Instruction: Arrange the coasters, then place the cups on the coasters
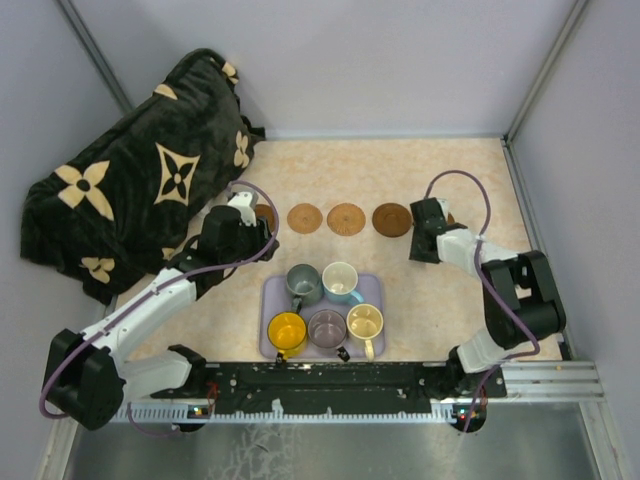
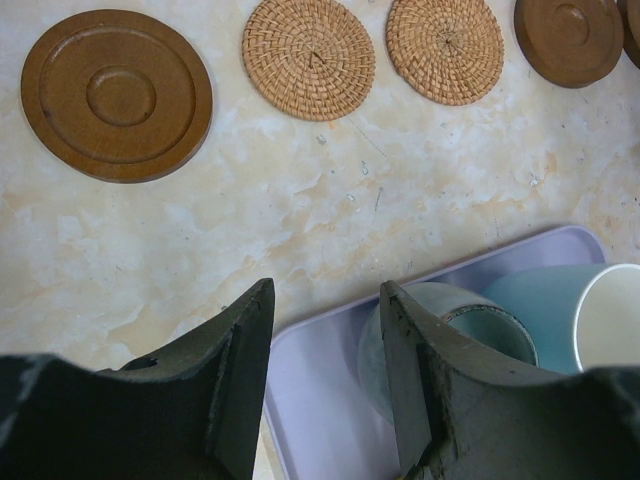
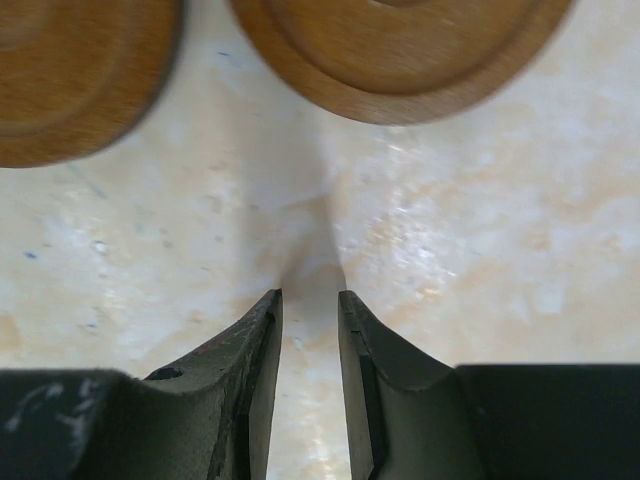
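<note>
1. Coasters (image 1: 346, 218) lay in a row across the desk (image 1: 420, 165).
2. Cups (image 1: 327, 328) stood in the tray (image 1: 374, 289) by its near edge.
3. Left claw (image 2: 325, 290) was spread, empty.
4. Right claw (image 3: 310, 295) was slightly parted, empty.

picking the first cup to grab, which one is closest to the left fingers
The grey-green cup, in the tray's far left corner, right beside the left fingers. The blue cup and yellow cup, next closest, are clearly farther.

2 white arms (image 1: 150, 300) (black-jointed) carry purple cables (image 1: 457, 173).
</note>
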You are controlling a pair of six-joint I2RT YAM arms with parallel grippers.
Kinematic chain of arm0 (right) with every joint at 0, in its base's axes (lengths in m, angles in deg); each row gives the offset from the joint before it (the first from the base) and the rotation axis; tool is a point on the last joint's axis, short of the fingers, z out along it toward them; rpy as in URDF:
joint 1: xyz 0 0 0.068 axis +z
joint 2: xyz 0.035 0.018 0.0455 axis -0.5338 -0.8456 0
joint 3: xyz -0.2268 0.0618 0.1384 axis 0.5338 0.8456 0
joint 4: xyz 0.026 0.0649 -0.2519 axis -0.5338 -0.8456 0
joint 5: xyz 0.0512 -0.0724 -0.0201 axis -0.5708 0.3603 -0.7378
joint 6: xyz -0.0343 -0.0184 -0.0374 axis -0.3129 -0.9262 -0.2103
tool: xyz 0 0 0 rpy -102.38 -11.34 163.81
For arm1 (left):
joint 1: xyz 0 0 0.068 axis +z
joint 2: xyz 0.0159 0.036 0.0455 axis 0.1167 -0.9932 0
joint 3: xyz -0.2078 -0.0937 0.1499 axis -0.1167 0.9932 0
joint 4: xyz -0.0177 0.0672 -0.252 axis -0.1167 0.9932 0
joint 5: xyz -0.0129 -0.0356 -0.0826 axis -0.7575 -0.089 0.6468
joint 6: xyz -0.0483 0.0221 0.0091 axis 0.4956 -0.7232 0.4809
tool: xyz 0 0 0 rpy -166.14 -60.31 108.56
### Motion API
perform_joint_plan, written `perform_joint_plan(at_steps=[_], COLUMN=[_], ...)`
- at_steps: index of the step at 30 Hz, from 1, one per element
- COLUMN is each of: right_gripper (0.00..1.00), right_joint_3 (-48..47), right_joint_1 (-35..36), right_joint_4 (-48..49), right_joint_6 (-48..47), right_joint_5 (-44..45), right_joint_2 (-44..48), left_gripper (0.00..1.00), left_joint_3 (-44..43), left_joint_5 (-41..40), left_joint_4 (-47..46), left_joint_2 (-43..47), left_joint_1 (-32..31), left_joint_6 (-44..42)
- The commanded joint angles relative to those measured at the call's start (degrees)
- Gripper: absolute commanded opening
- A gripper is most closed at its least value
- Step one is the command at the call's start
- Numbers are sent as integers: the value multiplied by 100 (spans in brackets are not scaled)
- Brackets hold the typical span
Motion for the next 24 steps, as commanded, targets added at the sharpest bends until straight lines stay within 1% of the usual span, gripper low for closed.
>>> perform_joint_plan(at_steps=[1, 8, 14, 24], right_gripper=[30, 31, 31, 31], right_joint_3=[198, 244, 33, -441], right_joint_1=[-355, -787, -998, -1064], right_joint_4=[-106, -52, 113, 313], right_joint_6=[26, -30, -29, -20], right_joint_5=[93, 34, -36, -334], right_joint_2=[519, 514, 185, -440], left_gripper=[53, 53, 53, 54], left_joint_3=[21, -27, -20, -28], left_joint_5=[96, 171, 179, 93], left_joint_4=[-180, -220, -205, -148], left_joint_2=[13, -94, -105, -122], left_joint_1=[-28, -28, -28, -28], left_joint_6=[62, 46, 45, 17])
